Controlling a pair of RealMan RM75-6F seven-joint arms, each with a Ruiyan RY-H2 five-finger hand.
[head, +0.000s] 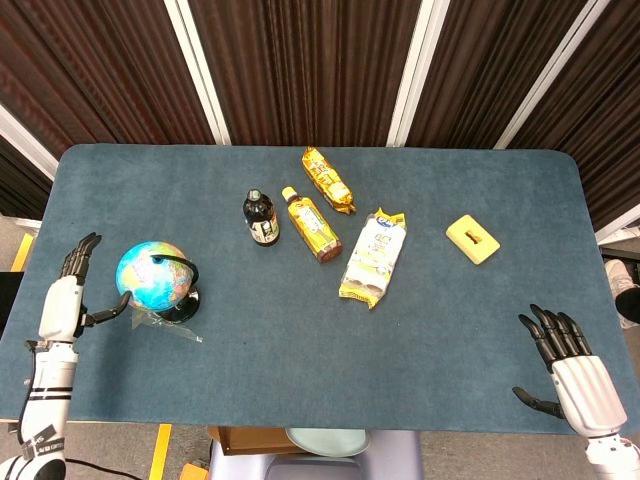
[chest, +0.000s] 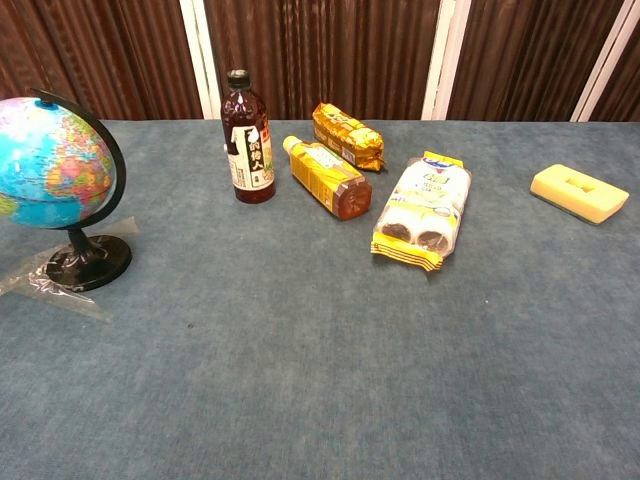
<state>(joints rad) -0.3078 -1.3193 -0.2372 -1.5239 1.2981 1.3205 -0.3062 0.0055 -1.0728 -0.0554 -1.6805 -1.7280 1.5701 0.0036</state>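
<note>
The globe is being left standing upright on its black base at the left end of the table, with a scrap of clear plastic film lying under the stand. The left hand is being held just beside it, its thumb touching it, fingers spread and gripping nothing. The right hand is being kept well away at the near right edge, fingers likewise spread and empty. A dark bottle is standing mid-table.
</note>
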